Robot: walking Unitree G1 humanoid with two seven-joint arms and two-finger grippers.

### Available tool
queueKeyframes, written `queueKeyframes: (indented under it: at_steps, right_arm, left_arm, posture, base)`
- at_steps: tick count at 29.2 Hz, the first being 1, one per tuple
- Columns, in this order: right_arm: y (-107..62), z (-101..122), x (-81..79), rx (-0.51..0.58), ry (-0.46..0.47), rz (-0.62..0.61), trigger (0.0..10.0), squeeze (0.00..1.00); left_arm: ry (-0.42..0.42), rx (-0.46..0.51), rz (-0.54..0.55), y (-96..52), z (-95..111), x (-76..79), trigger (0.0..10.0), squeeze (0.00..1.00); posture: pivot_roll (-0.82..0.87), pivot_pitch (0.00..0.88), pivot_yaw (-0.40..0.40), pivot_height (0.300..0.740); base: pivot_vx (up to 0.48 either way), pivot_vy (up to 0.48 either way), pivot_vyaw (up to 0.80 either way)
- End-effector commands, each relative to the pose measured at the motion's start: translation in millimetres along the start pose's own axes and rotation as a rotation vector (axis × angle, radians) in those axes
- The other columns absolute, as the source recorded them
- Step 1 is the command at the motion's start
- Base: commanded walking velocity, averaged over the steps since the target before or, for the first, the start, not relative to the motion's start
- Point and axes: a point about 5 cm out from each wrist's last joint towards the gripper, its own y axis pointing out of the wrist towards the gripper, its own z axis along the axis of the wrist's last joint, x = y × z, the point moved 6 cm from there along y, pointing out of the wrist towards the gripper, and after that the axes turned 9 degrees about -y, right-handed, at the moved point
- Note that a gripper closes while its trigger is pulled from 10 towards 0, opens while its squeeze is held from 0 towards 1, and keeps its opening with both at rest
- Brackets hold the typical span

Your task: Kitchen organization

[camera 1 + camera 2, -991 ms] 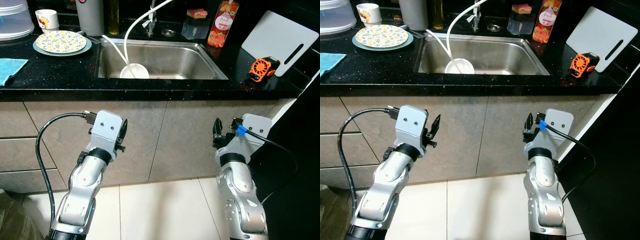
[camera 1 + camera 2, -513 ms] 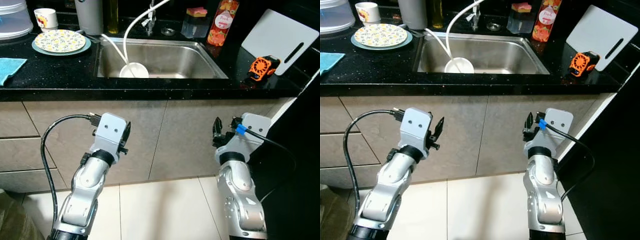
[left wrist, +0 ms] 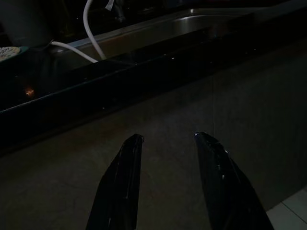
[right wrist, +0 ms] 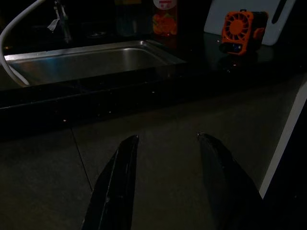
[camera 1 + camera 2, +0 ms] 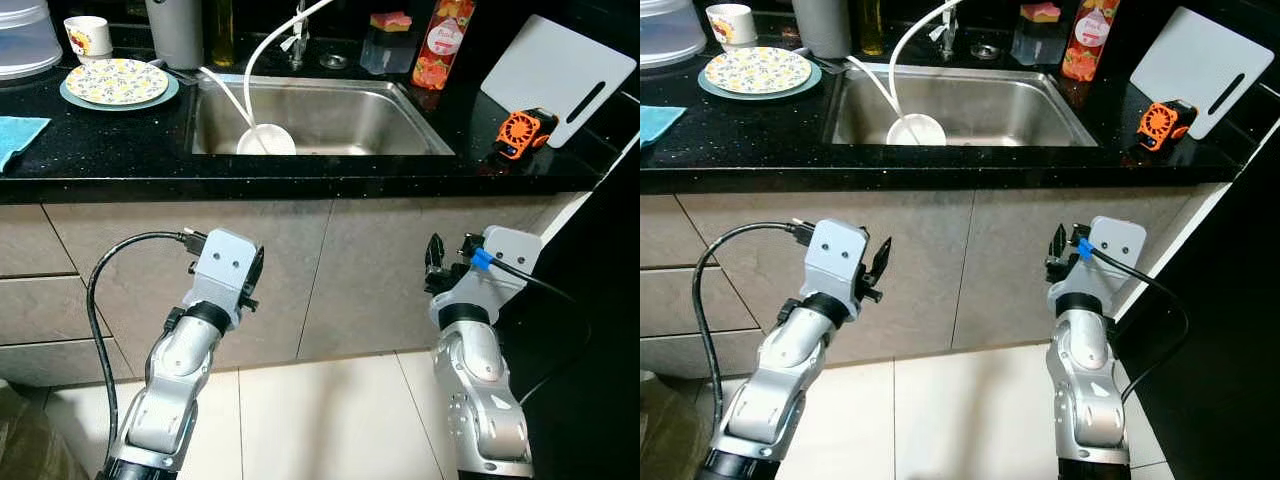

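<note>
Black table [image 5: 120, 150] carries a patterned plate [image 5: 118, 82], sink bowl [image 5: 266, 140] and orange fan [image 5: 517, 134], all untouched, while left tool [image 3: 165, 139] and right tool [image 4: 165, 139] hang below, fingers apart, so organizing looks barely begun.

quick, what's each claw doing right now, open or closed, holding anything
Left claw: open, holding nothing, low in front of the cabinet below the counter.
Right claw: open, holding nothing, also below the counter edge.
</note>
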Motion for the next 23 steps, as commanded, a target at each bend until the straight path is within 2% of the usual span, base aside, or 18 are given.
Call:
queueKeyframes:
  at_steps: [1,23]
  right_arm:
    - [1.0,-5.0,3.7,-0.012,-0.009,-0.006,10.0,0.00]
    - [0.3,-7.4,2.2,-0.017,-0.006,0.002,10.0,0.00]
  left_arm:
    - [0.006,-0.012,-0.015,-1.0,-4.8,4.5,10.0,0.00]
    - [0.010,-0.013,-0.015,-2.0,-6.7,4.4,10.0,0.00]
  posture:
    - [0.14,0.027,-0.082,0.740]
    - [0.15,0.020,-0.082,0.740]
  base:
    - [0.000,0.000,0.00]
    - [0.000,0.000,0.00]
